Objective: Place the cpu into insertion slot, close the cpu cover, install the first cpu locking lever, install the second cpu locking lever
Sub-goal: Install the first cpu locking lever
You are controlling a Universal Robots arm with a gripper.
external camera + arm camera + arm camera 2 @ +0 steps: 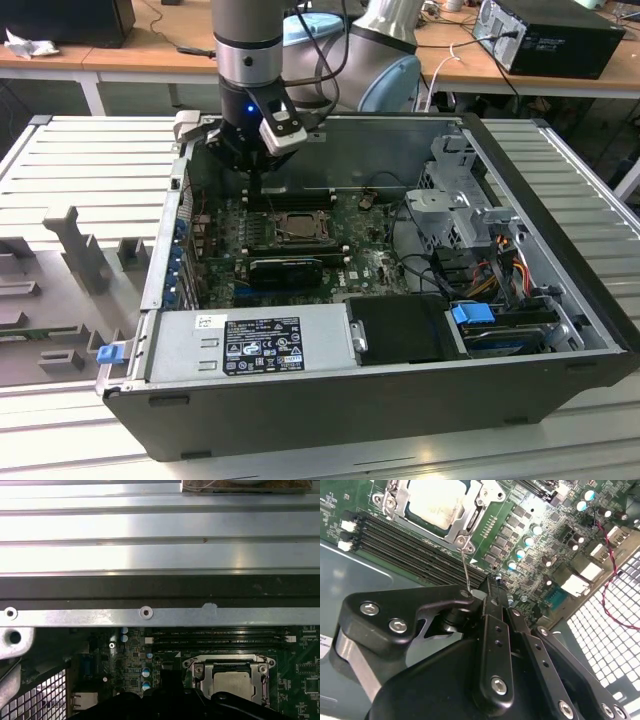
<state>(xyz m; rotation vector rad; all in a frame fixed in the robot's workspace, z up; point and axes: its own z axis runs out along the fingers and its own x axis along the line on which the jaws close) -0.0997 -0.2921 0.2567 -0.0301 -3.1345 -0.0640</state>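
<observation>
The cpu [435,500] lies pale and flat in the insertion slot [298,226] on the green board. The silvery cpu cover [471,522] lies down around it as a frame. One thin wire locking lever [465,565] stands up from the socket's corner, and its tip ends right beside my fingertips. My gripper [490,582] hangs just off that corner with its black fingers together and nothing between them. In the exterior view the gripper [255,188] sits low inside the case, behind the socket. The first wrist view has the cpu [232,680] framed by the cover [200,672].
Black memory slots [415,547] run along the socket next to the gripper. A long black ribbed block [285,268] lies in front of the socket. The case wall [160,615] is close behind the arm. Drive cages and cables [470,220] fill the exterior view's right.
</observation>
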